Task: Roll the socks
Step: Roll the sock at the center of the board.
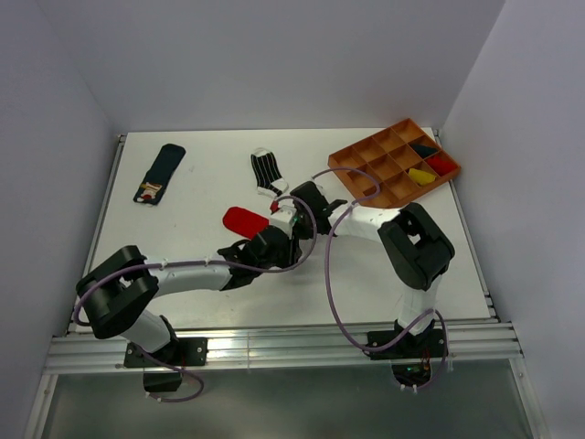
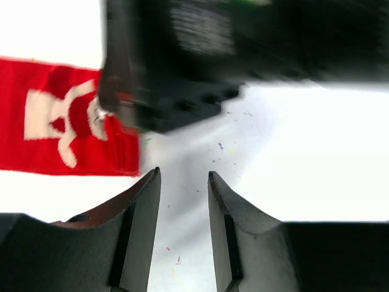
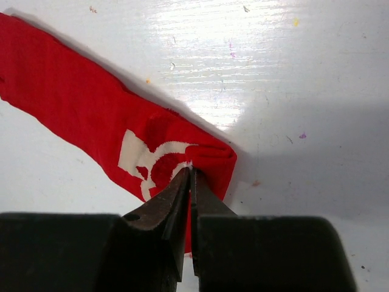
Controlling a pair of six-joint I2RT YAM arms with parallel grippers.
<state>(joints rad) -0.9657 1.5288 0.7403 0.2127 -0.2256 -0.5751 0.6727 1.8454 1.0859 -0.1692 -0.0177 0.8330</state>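
The red sock (image 1: pixel 245 219) with a white figure lies flat at mid-table. My right gripper (image 3: pixel 191 173) is shut on a raised fold at that red sock's (image 3: pixel 79 103) patterned end. My left gripper (image 2: pixel 182 176) stands open just beside that end, over bare table, with nothing between its fingers. In the left wrist view the red sock (image 2: pixel 61 121) lies to the upper left, and the right gripper's dark body (image 2: pixel 182 79) blurs across the top. Both grippers (image 1: pixel 279 229) meet at the sock's right end. The navy sock (image 1: pixel 161 174) and the striped sock (image 1: pixel 267 172) lie flat further back.
An orange compartment tray (image 1: pixel 366 151) sits at the back right, with yellow, red and dark items in its right-hand cells. White walls close in the table on three sides. A metal rail runs along the near edge.
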